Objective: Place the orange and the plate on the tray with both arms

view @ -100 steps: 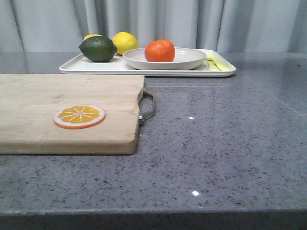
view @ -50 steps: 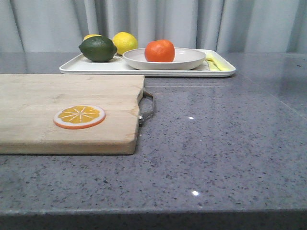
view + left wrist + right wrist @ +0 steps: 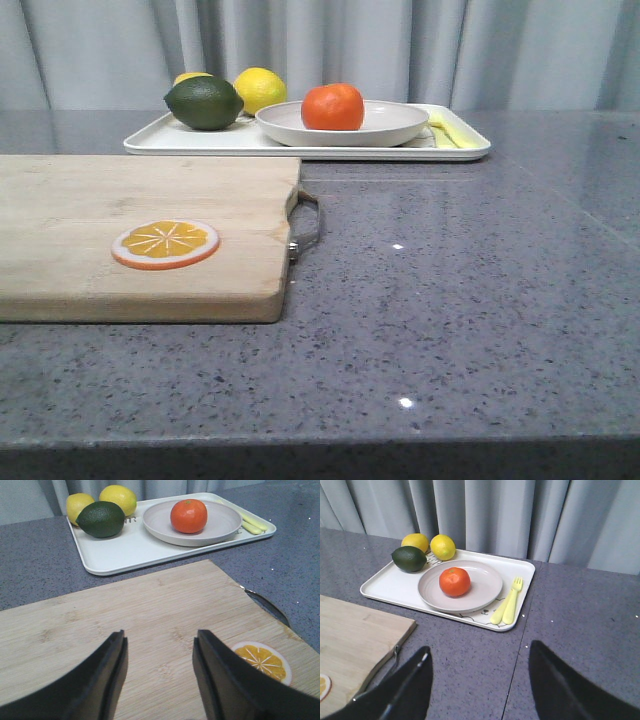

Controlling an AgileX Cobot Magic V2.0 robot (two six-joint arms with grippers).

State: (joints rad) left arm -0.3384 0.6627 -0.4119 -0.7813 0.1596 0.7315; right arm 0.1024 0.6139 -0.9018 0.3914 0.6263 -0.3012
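Note:
The orange (image 3: 333, 106) sits in the off-white plate (image 3: 400, 126), and the plate rests on the white tray (image 3: 190, 138) at the far side of the table. They also show in the left wrist view, orange (image 3: 188, 515), plate (image 3: 225, 522), tray (image 3: 125, 550), and in the right wrist view, orange (image 3: 454, 581), plate (image 3: 487, 587), tray (image 3: 390, 585). My left gripper (image 3: 159, 645) is open and empty above the cutting board. My right gripper (image 3: 479, 655) is open and empty above the grey table, short of the tray. Neither gripper shows in the front view.
A wooden cutting board (image 3: 100, 200) with a metal handle (image 3: 308, 225) lies at the left, with an orange slice disc (image 3: 165, 243) on it. On the tray are a dark green lime (image 3: 204, 102), two lemons (image 3: 260, 88) and a yellow fork (image 3: 512, 600).

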